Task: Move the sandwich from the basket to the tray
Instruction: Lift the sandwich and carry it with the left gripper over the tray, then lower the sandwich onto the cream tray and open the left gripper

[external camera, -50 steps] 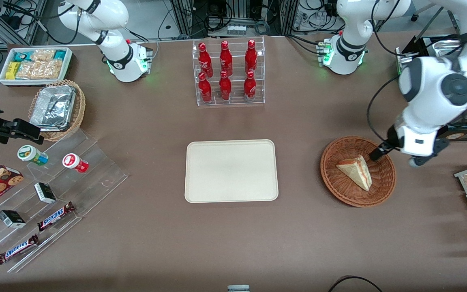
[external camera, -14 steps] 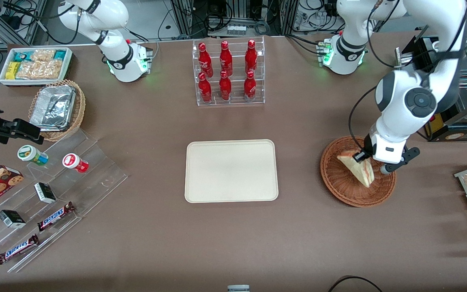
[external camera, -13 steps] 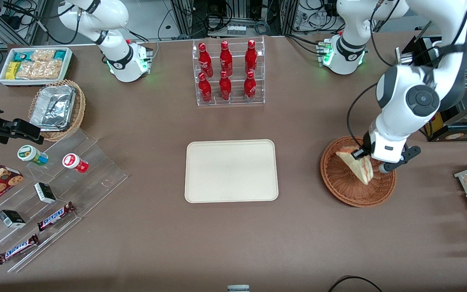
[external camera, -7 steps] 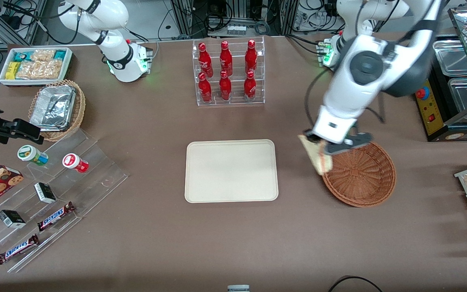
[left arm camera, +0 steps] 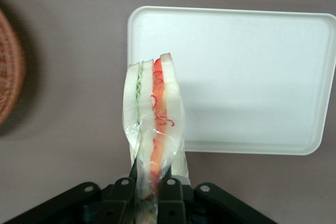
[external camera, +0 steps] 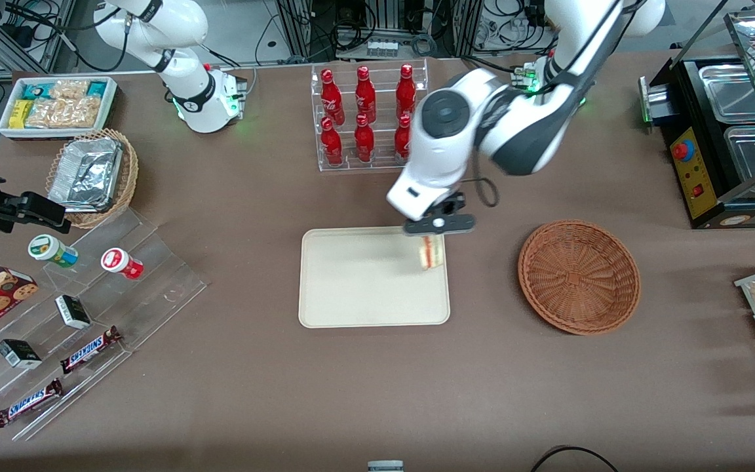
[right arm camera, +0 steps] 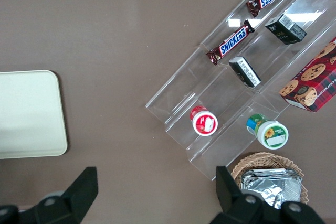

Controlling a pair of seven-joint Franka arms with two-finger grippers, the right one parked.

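Note:
My left gripper [external camera: 431, 237] hangs above the cream tray [external camera: 351, 288], over its corner nearest the basket, and is shut on the sandwich [external camera: 430, 252]. The wrapped wedge [left arm camera: 153, 114] stands on edge between the fingers [left arm camera: 169, 195], with green and red-orange filling along its cut side. It hangs over the tray [left arm camera: 252, 77] rim, held in the air. The reddish-brown wicker basket [external camera: 579, 276] sits beside the tray toward the working arm's end, with nothing in it; its rim [left arm camera: 9, 72] also shows in the left wrist view.
A clear rack of red bottles [external camera: 368, 118] stands farther from the front camera than the tray. Toward the parked arm's end are a clear stepped display [external camera: 82, 314] with snacks, a tan basket with a foil container [external camera: 92, 174] and a white bin [external camera: 56, 105].
The gripper closed on the sandwich in the basket, lifted it out and carried it sideways to above the tray's corner. The basket now holds nothing.

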